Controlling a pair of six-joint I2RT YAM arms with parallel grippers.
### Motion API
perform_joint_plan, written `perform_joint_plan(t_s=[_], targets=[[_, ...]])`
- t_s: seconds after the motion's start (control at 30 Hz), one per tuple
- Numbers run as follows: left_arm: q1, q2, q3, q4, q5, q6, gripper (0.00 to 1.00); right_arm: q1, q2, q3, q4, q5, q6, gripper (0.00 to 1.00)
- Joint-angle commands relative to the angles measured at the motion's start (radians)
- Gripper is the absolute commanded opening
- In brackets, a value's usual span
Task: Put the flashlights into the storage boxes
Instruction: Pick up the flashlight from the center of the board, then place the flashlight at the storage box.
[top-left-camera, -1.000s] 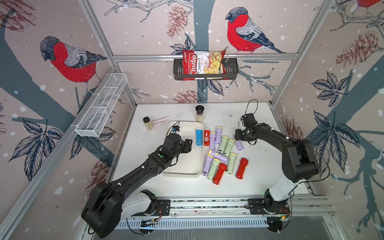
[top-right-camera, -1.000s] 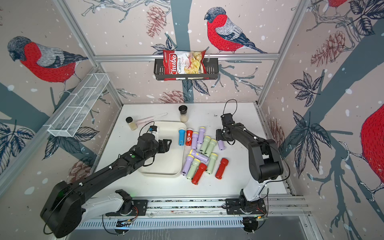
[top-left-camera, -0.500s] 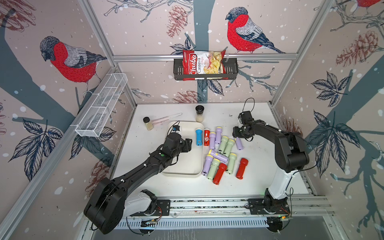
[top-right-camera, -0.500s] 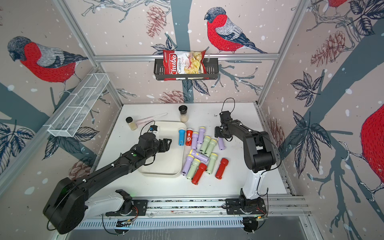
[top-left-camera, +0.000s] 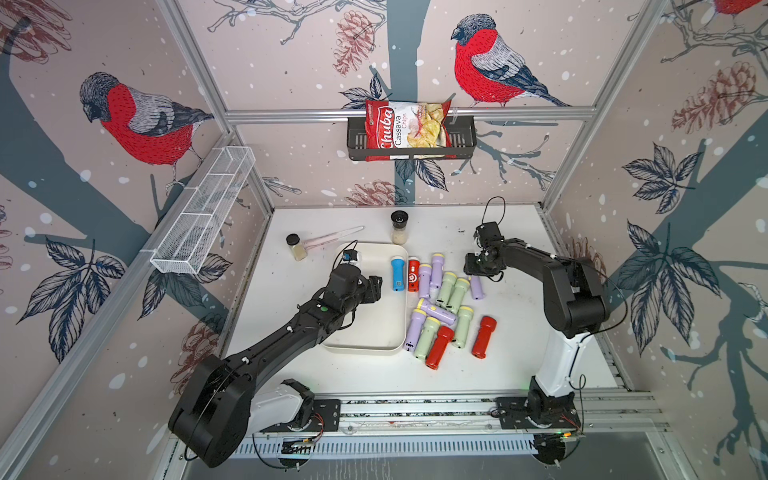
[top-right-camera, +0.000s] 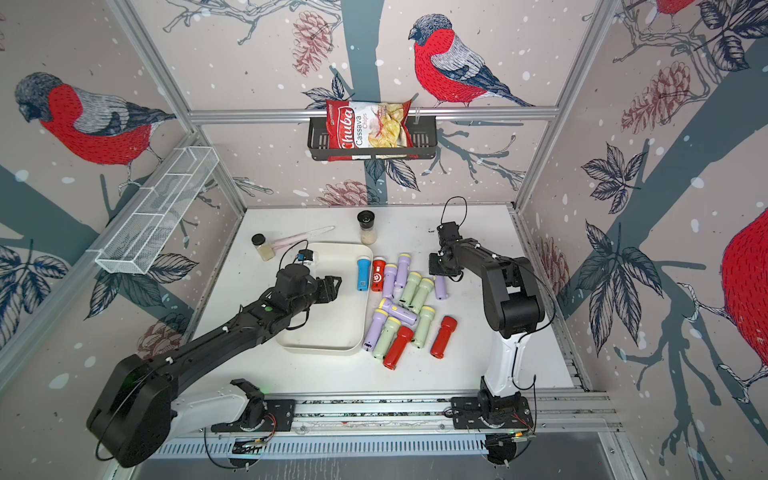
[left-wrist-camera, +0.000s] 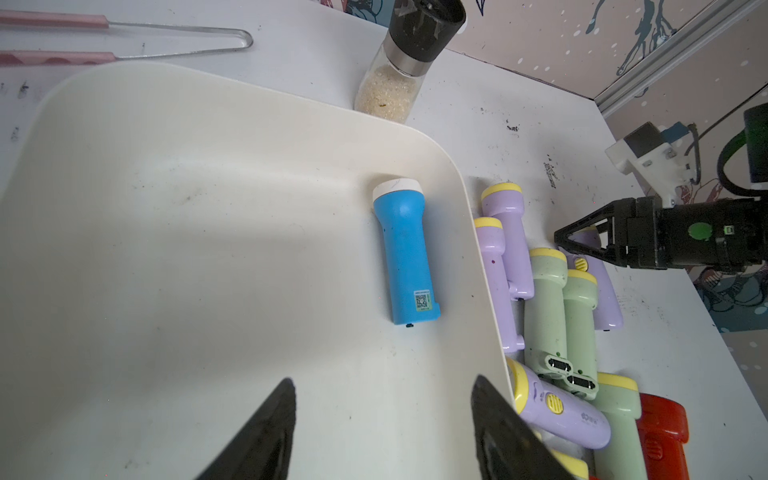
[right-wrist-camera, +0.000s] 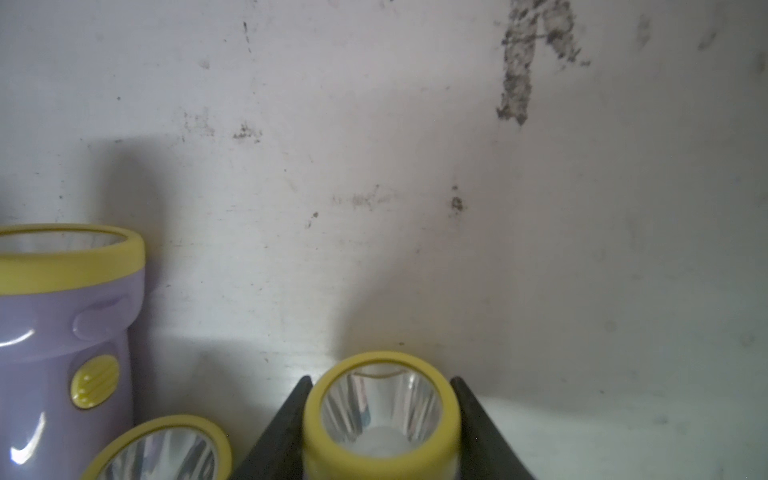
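While the left gripper (left-wrist-camera: 384, 380) hangs open, empty, over the tray (left-wrist-camera: 166, 208), the right gripper (right-wrist-camera: 381, 378) clasps a lilac flashlight (top-left-camera: 476, 286) right of centre.

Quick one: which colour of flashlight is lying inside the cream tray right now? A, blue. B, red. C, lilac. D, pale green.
A: the left wrist view shows the blue flashlight lying flat on the floor of the cream tray, close to its wall.
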Motion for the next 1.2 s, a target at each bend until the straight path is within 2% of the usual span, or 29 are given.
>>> perform_joint_plan(t_s=[0.0, 0.1, 0.23, 0.37, 0.47, 0.63, 0.8, 0.97, 1.17], targets=[[0.002, -0.007, 0.008, 0.014, -0.009, 0.017, 0.66, 0.001, -0.052, -0.016, 0.039, 0.041, 0.011, 0.42], [0.002, -0.019, 0.006, 0.026, 0.015, 0.022, 0.66, 0.001, -0.134, -0.056, 0.082, 0.051, 0.022, 0.41], [0.003, -0.031, -0.003, 0.084, 0.131, 0.08, 0.66, 0.013, -0.297, -0.16, 0.176, 0.04, 0.048, 0.41], [-0.006, -0.053, -0.038, 0.199, 0.229, 0.079, 0.64, 0.057, -0.497, -0.309, 0.326, 0.005, 0.108, 0.39], [-0.038, -0.074, -0.058, 0.263, 0.247, 0.1, 0.63, 0.099, -0.631, -0.421, 0.438, -0.03, 0.169, 0.39], [-0.142, -0.074, -0.074, 0.33, 0.212, 0.172, 0.63, 0.215, -0.802, -0.578, 0.59, 0.009, 0.301, 0.39], [-0.182, -0.047, -0.105, 0.424, 0.28, 0.176, 0.61, 0.36, -0.889, -0.688, 0.71, 0.136, 0.376, 0.39], [-0.208, -0.026, -0.122, 0.483, 0.313, 0.188, 0.61, 0.455, -0.897, -0.764, 0.866, 0.152, 0.453, 0.39], [-0.247, 0.011, -0.134, 0.537, 0.348, 0.198, 0.61, 0.498, -0.837, -0.76, 0.935, 0.145, 0.471, 0.39]])
